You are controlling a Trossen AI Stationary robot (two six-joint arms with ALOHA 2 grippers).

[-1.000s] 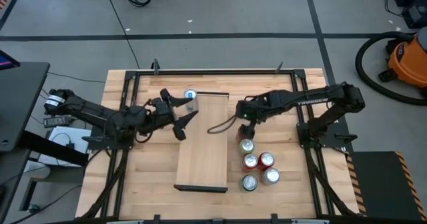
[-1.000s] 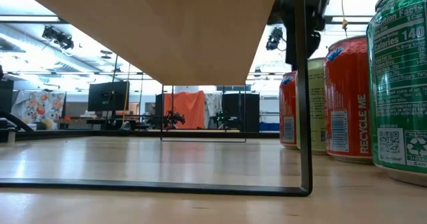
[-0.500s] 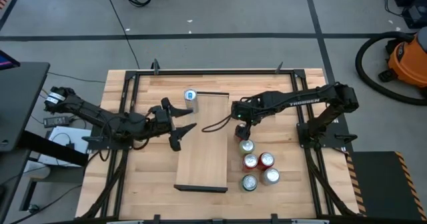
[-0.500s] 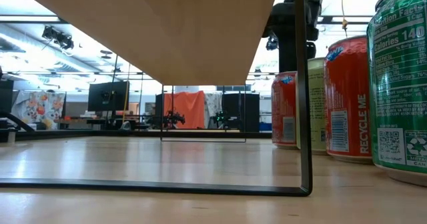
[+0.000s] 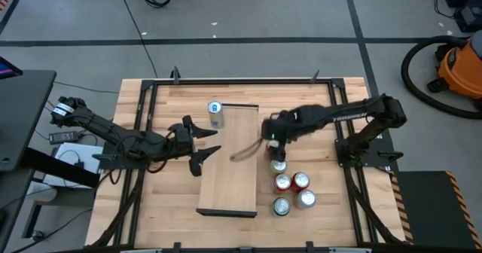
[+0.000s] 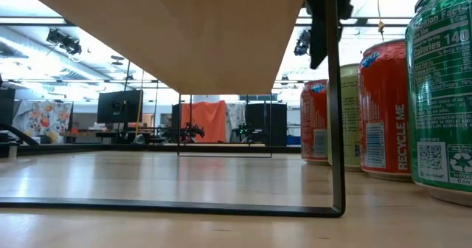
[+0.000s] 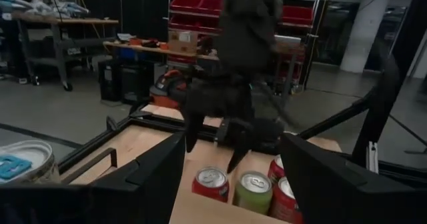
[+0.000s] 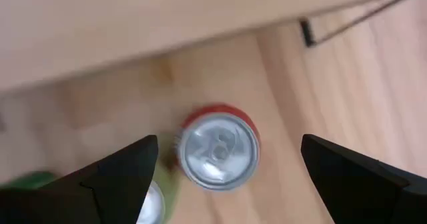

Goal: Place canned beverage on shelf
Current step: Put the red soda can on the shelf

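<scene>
My left claw [image 5: 202,144] sits just off the left edge of the shelf [image 5: 230,159], part-open and holding nothing; I would leave it parked there, clear of the work. One silver-and-blue can [image 5: 215,108] stands on the shelf, at its far left corner.

The shelf itself runs otherwise bare down the middle of the table. From table height I see it raised on a thin dark frame, so any can must be lifted well clear before it crosses over.

To the right of the shelf stand the rest of the cans in a cluster. My right claw [image 8: 220,161] hangs above the nearest one, a red can [image 8: 218,147], fingers spread wide and empty. Its wrist camera shows the silver lid roughly midway between the two fingers, which is what I want. I judge the step to be the grasp: I should come straight down, keep the can centred, and mind the green can [image 7: 252,191] right beside it, so a finger does not knock it. Then I close firmly and lift upright before I swing it over the shelf.
</scene>
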